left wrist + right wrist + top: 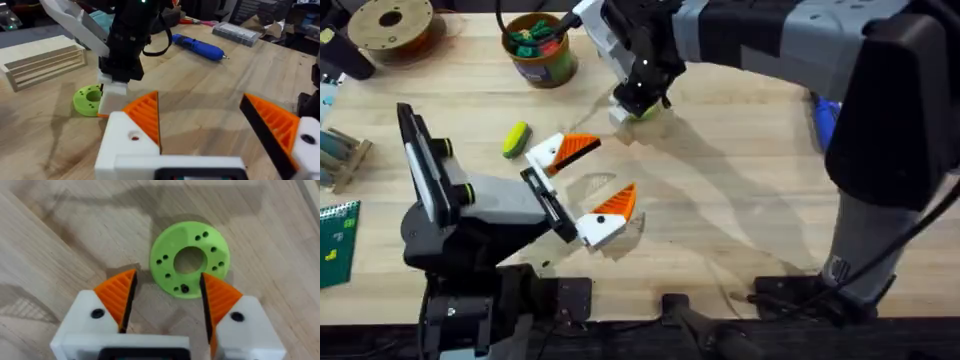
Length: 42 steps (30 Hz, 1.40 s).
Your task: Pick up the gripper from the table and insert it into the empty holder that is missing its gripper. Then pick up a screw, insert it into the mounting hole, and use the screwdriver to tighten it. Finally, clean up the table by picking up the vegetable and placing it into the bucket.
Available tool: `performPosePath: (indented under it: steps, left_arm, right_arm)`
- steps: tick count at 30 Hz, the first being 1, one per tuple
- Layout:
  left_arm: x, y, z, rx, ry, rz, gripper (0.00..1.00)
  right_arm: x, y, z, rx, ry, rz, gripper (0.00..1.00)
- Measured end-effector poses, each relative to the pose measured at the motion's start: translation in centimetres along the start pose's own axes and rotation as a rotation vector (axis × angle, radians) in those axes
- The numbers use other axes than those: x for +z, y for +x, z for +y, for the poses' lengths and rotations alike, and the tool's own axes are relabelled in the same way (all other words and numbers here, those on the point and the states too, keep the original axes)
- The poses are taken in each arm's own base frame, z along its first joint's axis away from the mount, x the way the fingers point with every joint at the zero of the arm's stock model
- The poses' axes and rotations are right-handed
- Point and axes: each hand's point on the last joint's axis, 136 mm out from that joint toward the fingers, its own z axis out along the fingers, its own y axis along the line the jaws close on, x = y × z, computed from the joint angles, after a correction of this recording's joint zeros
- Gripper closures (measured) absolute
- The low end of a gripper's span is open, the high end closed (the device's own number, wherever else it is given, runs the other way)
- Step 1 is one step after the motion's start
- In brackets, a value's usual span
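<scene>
Overhead, your right end effector [640, 103] reaches across the wooden counter [740, 190] and hangs low over the flat bright-green ring disc [190, 260], its orange ribbed fingers [117, 297] spread apart with nothing between them, one fingertip at the disc's edge. Your left end effector [588, 187] rests near the counter's middle, its fingers also spread wide and empty. The small yellow-and-green corn-like toy vegetable [515, 139] lies just beside its far finger. The small round bucket with the orange-brown rim [539, 47] stands at the far edge, holding red and green toy pieces [535, 40]. The blue pen-shaped screwdriver [197, 46] lies beyond the right arm.
</scene>
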Motion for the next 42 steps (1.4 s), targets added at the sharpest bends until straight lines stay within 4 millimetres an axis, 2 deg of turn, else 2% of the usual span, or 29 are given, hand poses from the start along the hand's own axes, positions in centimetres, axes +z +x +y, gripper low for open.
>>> performPosePath:
  steps: [13, 17, 27, 28, 35, 40, 42]
  left_arm:
    - [0.00, 0.00, 0.00, 0.000, 0.000, 0.000, 0.016]
    - [0.00, 0.00, 0.00, 0.000, 0.000, 0.000, 0.015]
    - [0.00, 0.00, 0.00, 0.000, 0.000, 0.000, 0.015]
    - [0.00, 0.00, 0.00, 0.000, 0.000, 0.000, 0.015]
    - [0.00, 0.00, 0.00, 0.000, 0.000, 0.000, 0.015]
    - [0.00, 0.00, 0.00, 0.000, 0.000, 0.000, 0.015]
    - [0.00, 0.00, 0.00, 0.000, 0.000, 0.000, 0.015]
  right_arm:
    - [-0.01, -0.01, -0.06, 0.000, 0.003, 0.000, 0.448]
    - [-0.02, 0.00, -0.10, 0.000, 0.006, 0.000, 0.538]
    - [-0.01, 0.02, -0.18, 0.000, 0.011, 0.001, 0.596]
    - [-0.02, 0.03, -0.18, 0.000, 0.011, 0.002, 0.685]
    - [-0.10, 0.24, -0.48, 0.000, 0.028, 0.013, 0.822]
    - [-0.10, 0.28, -0.70, 0.000, 0.041, 0.015, 0.844]
    - [-0.12, 0.28, -0.72, -0.001, 0.043, 0.016, 0.813]
